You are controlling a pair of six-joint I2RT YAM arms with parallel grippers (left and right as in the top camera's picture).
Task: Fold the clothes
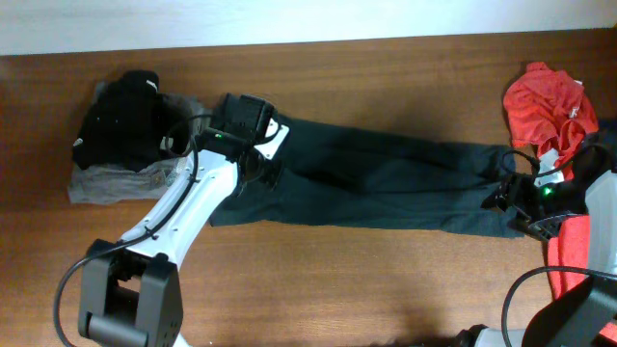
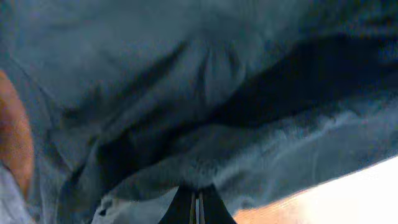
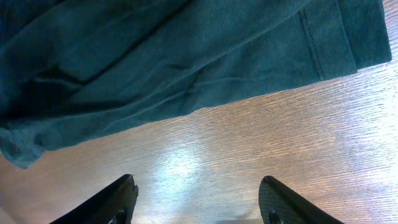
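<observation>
Pinched together, the left pincer point(image 2: 196, 210) grips the bunched left end of the long dark greenish-black fabric garment point(image 1: 386, 178) (probably to hold it taut). The right pincer point(image 3: 198, 186) gapes wide, empty, over the brown wooden tabletop point(image 3: 249, 143) beside its right hem.

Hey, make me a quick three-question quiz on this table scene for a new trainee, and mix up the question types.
1. True or false: the right gripper is shut on the long dark green garment.
2. What lies at the right end of the table? A red clothing; B a blue towel; C a cardboard box.
3. Fill in: at the left end, the black garment lies on a ___ one.

Key: 1 false, its fingers are open above bare wood. 2 A. 3 grey, the grey garment.
</observation>
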